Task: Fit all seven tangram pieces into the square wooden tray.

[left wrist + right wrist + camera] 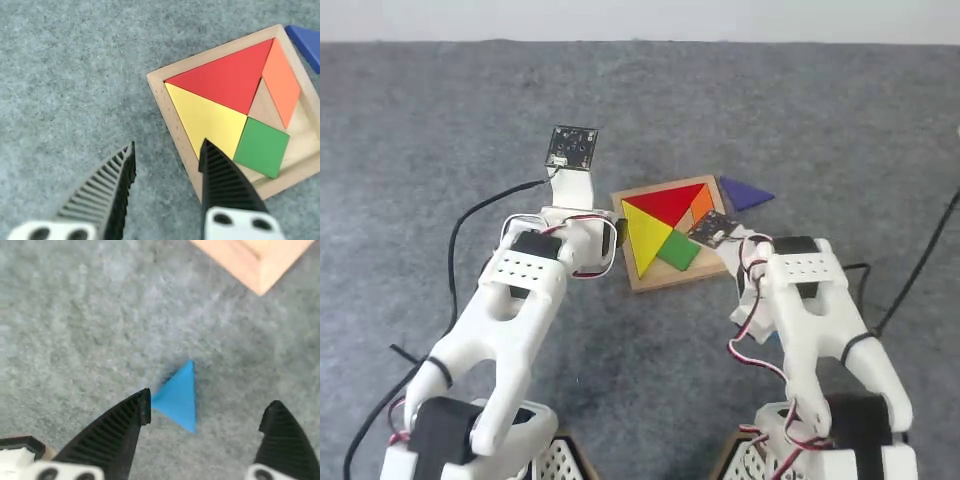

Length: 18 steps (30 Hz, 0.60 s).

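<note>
The square wooden tray point(672, 279) lies between my two arms. It holds a red triangle point(227, 77), a yellow triangle point(207, 120), a green square point(261, 146) and an orange parallelogram point(281, 82), with bare wood beside them. A dark blue triangle point(744, 192) lies on the carpet just off the tray's far right corner. My left gripper point(167, 155) is open at the tray's left edge, one finger point(220, 175) over the rim point(177, 131). My right gripper point(210, 402) is open over the carpet, with a small light blue triangle point(177, 397) between its fingers, untouched.
Grey carpet covers the whole table. A corner of the tray point(250, 260) shows beyond the light blue triangle. Black cables trail at the left point(455, 255) and right point(920, 270) of the arms.
</note>
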Motion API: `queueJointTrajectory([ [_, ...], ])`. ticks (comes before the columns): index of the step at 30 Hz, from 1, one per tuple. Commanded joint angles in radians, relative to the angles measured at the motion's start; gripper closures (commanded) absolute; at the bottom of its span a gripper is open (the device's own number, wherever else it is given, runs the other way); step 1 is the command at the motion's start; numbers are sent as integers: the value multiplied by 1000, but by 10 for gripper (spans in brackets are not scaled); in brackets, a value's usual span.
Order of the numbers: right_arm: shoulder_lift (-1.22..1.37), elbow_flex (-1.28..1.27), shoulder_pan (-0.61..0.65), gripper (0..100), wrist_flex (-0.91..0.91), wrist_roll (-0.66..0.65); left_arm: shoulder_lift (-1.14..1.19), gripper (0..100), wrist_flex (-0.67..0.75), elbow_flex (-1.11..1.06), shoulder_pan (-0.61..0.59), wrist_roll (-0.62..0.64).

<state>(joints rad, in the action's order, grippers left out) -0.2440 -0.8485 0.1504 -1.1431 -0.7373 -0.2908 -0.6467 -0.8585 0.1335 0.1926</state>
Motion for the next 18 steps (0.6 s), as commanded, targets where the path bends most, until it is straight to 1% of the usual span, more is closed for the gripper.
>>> queueJointTrajectory([
  [1, 2, 6, 12, 613, 19, -23, -18, 805, 0, 5, -2, -17],
  [3, 12, 6, 19, 594, 12, -52, -18, 805, 0, 5, -2, -21],
  [8, 58, 2, 28, 593, -15, -106, -18, 805, 0, 7, -2, -23],
  [14, 137, 2, 25, 594, -7, -110, -18, 805, 0, 5, -2, -23],
  [16, 162, 3, 25, 622, 2, -107, -18, 805, 0, 5, -2, -23],
  [18, 180, 3, 25, 684, 18, -100, -18, 805, 0, 5, -2, -23],
])
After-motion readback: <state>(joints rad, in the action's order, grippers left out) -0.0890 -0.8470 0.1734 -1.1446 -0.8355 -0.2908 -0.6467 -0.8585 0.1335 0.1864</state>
